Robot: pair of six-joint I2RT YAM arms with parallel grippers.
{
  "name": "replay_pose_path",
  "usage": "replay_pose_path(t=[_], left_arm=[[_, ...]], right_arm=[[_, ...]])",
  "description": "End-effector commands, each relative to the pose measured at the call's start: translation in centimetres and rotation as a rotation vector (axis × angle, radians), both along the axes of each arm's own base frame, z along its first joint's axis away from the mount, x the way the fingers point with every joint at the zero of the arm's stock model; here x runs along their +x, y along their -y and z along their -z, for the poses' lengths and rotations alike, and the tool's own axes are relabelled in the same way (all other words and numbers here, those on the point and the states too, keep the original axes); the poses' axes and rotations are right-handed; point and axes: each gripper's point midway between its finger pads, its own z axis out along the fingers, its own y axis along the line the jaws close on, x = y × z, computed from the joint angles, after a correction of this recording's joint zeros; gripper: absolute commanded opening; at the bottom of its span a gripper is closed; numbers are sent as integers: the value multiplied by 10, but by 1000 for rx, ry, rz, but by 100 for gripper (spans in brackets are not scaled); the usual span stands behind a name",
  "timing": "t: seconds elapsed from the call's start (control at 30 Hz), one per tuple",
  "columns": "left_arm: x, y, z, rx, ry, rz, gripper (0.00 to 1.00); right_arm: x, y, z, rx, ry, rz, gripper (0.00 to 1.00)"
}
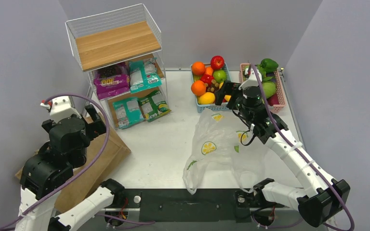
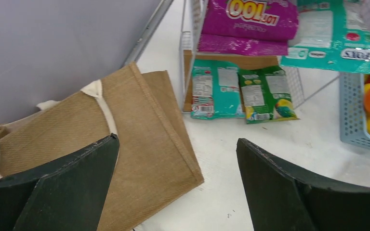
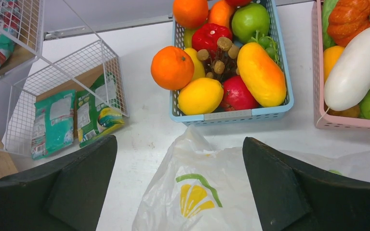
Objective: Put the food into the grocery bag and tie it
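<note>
1. The grocery bag (image 1: 220, 147), translucent, crinkled and printed with lemon slices, is laid on the white table (image 1: 159, 139), right of centre. It reaches from the near edge to just in front of the blue basket (image 3: 231, 115).
2. Food, fruits: an orange (image 3: 172, 67) and a lemon (image 3: 200, 96) are heaped in the blue basket with other red, green and yellow fruits.
3. Food, packets: a purple packet (image 2: 250, 19) and a teal packet are kept on the middle shelf of the wire rack (image 1: 115, 29). Another teal packet (image 2: 214, 89) and a green packet (image 2: 267, 94) are stood on the lowest level.
4. The right gripper (image 3: 179, 140) is held above the far end of the grocery bag, near the front wall of the blue basket. Its fingers are spread wide and nothing is held between them.
5. The left gripper (image 2: 177, 142) is held at the left of the table, near the rack. Its fingers are spread wide and nothing is pinched.
6. A jute bag (image 2: 144, 144) is laid flat at the left near corner, beside the wire rack.
7. A pink basket (image 3: 337, 122) is set just right of the blue basket. A white gourd (image 3: 356, 67) is lodged in it among other vegetables.
</note>
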Motion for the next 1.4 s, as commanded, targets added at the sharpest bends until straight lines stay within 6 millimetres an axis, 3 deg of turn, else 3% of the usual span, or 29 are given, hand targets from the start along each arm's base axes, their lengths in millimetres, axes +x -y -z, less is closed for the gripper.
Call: replay_pose_path(t=[0.0,0.2,0.33,0.47,0.6,0.63,0.67,0.73,0.77,0.8,0.83,0.93,0.97,1.0,1.03,1.07,1.1,1.13,1.17,1.33,1.37], left_arm=[[-4,-26,-6,98,-10,-134,93],[5,-30,-2,213,-90,-169,96],[13,-32,0,228,-147,-190,96],[18,-31,2,162,-137,-162,96],[12,-35,4,129,-133,-167,96],[10,-35,6,128,-140,-164,96],[8,-34,7,120,-140,-157,96],[3,-34,7,99,-125,-152,96],[2,-32,8,84,-123,-145,96],[-1,-31,8,73,-117,-140,96],[-1,-28,10,53,-115,-128,96],[-5,-24,14,13,-99,-111,96],[-6,-20,15,-1,-95,-93,96],[-7,-19,15,-11,-81,-84,96],[-8,-16,16,-23,-76,-66,96],[-9,-15,16,-31,-61,-59,96],[-11,-14,15,-40,-53,-56,96],[-13,-15,14,-46,-41,-57,96],[-15,-15,13,-54,-33,-58,96],[-25,-15,9,-99,13,-52,95],[-26,-14,10,-105,16,-46,95]], right_arm=[[-2,-9,-4,29,18,-30,100],[-3,-20,-5,33,-38,-63,100],[-10,-44,-4,24,-57,-161,100],[-31,-93,-10,36,-33,-340,100],[-62,-157,-8,69,-36,-578,99],[-71,-176,3,64,-62,-637,98],[-80,-191,-2,85,-52,-710,96],[-98,-231,16,74,-100,-842,95],[-102,-241,9,83,-89,-875,93],[-111,-258,22,75,-117,-926,93],[-114,-268,17,86,-108,-951,92],[-130,-309,27,136,-128,-1046,92],[-131,-321,17,187,-109,-1057,91],[-136,-334,29,200,-135,-1085,90],[-137,-345,18,249,-119,-1097,89],[-144,-357,31,253,-151,-1123,88],[-146,-367,22,284,-137,-1133,86],[-152,-377,34,279,-160,-1143,86],[-153,-385,28,293,-144,-1143,85],[-162,-421,49,309,-175,-1142,84],[-162,-427,42,336,-165,-1142,84]])
